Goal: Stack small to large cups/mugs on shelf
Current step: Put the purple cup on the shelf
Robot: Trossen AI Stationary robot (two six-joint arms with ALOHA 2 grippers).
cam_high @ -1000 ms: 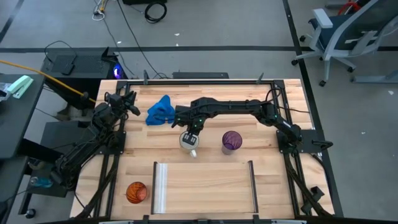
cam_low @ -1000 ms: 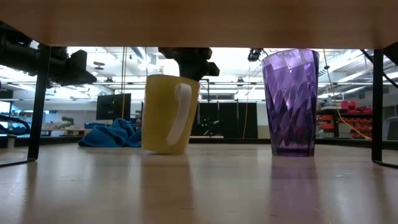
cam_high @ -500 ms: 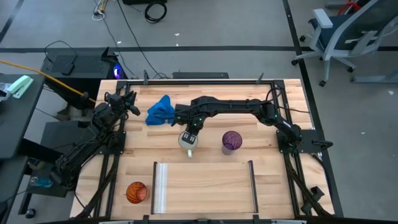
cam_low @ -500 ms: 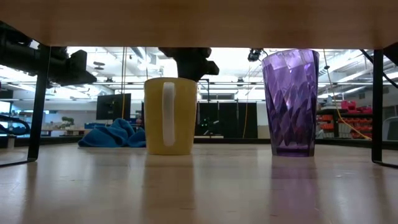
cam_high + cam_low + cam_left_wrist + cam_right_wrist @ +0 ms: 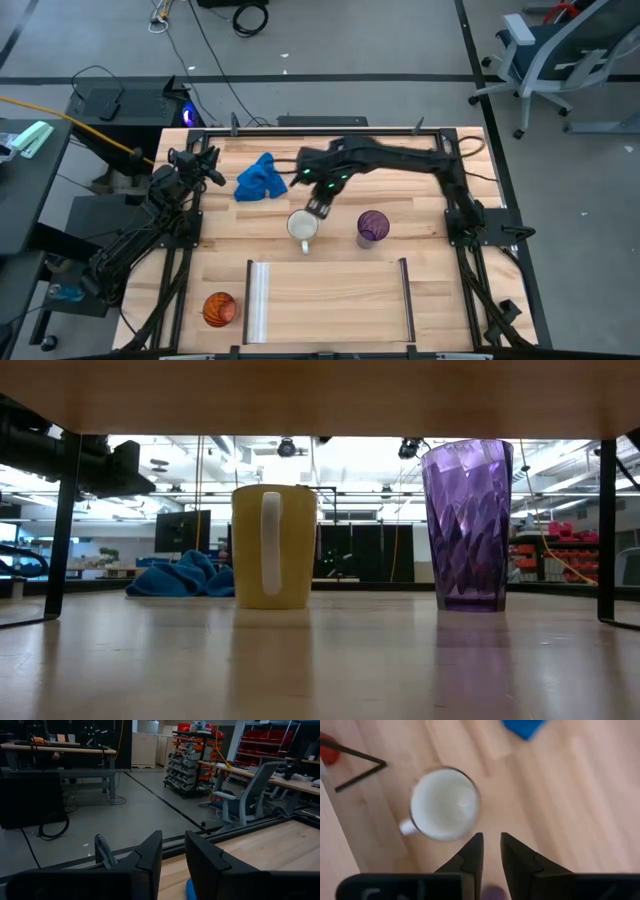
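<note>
The mug [image 5: 302,228] stands on the wooden tabletop [image 5: 440,290], just below the right fingers [image 5: 318,209], part open and empty; the left fingers [image 5: 172,855] are part open too.

A: What was the pale planked wooden table [image 5: 440,300] like?
B: Matt, smooth, with visible grain. The light-wood shelf panel [image 5: 330,300] matched it, with a shiny silver metal rail [image 5: 259,301].

A: And the vessels?
B: The tall faceted purple tumbler [image 5: 467,525] looked glossy translucent plastic; the yellow white-handled mug [image 5: 445,804] smooth, faintly glazed. The crumpled blue cloth [image 5: 258,178] was soft, matt fabric.
</note>
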